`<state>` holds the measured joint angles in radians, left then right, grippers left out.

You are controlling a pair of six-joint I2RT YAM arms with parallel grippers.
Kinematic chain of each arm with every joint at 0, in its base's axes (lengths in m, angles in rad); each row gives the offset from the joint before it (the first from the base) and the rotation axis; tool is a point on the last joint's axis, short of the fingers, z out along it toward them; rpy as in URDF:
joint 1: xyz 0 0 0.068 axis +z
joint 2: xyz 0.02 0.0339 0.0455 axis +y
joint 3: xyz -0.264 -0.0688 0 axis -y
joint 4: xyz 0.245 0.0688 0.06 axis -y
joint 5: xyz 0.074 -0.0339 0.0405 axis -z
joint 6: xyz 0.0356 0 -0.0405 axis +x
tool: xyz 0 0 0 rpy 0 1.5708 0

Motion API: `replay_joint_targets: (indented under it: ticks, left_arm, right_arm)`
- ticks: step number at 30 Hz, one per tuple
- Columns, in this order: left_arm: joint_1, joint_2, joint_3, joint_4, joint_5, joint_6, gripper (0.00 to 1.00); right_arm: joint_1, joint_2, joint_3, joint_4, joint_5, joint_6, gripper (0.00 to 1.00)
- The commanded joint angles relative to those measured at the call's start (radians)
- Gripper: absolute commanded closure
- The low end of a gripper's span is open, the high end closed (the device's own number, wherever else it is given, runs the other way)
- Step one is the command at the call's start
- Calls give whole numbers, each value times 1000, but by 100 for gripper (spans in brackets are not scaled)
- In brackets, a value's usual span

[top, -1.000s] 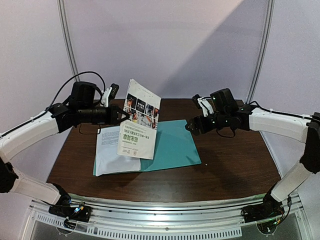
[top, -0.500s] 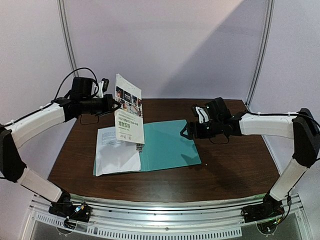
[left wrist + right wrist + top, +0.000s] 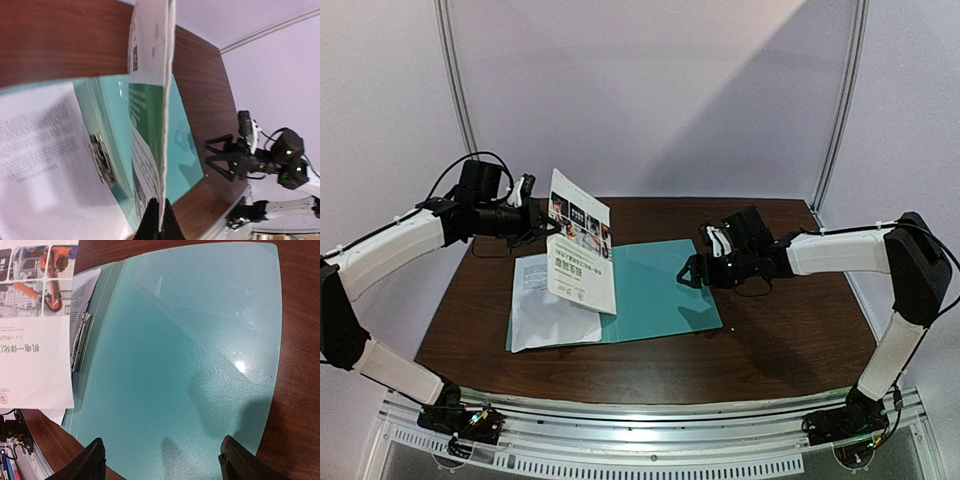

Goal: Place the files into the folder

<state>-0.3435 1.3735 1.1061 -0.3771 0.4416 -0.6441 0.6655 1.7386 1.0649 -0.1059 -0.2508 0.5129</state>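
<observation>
Got the left gripper [image 3: 546, 233] clamped shut on one edge of the colour sheet [image 3: 582, 258], holding it up off the table [image 3: 790, 335] at a tilt, photo side facing the top camera. Seen from the left wrist, just the paper edge-on, running straight out from between the two fingers [image 3: 151, 227], pinched flat with no gap showing. Hanging above the left half of the folder [image 3: 665, 290], lower edge down close to the stuff underneath. Can't tell if it's actually touching anything down there.

Lying open and flat on the table, that folder, teal inside facing up. On its left half, the plain white sheet [image 3: 545, 310], lying just inside the left edge of the card. Running along the spine, the metal clip [image 3: 80, 342], right beside that sheet and partly tucked under the hanging colour one in the right wrist view.

Over on the other side, the right gripper [image 3: 690, 272] spread wide open with nothing in it. Parked over the folder's right flap, near its right-hand edge. From its own camera, only the two finger ends at the bottom of the shot, well apart, bare teal card between them. Not resting on the card but hovering clear above it. Well clear of both sheets, anyway.
</observation>
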Motion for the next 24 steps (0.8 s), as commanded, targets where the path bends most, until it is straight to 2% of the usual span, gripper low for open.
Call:
replay_joint_targets:
  ticks: [1, 7, 13, 24]
  left_arm:
    - [8, -41, -70, -50, 83, -139, 100]
    - [8, -130, -203, 44, 48, -324, 100]
    - [10, -128, -323, 163, 131, -433, 100]
    - [10, -50, -291, 207, 165, -490, 100]
  right_arm:
    - [6, 45, -39, 9, -21, 46, 22]
    - [6, 27, -105, 22, -11, 83, 23]
    - [6, 17, -141, 16, -11, 97, 24]
    - [6, 5, -187, 37, -9, 96, 25]
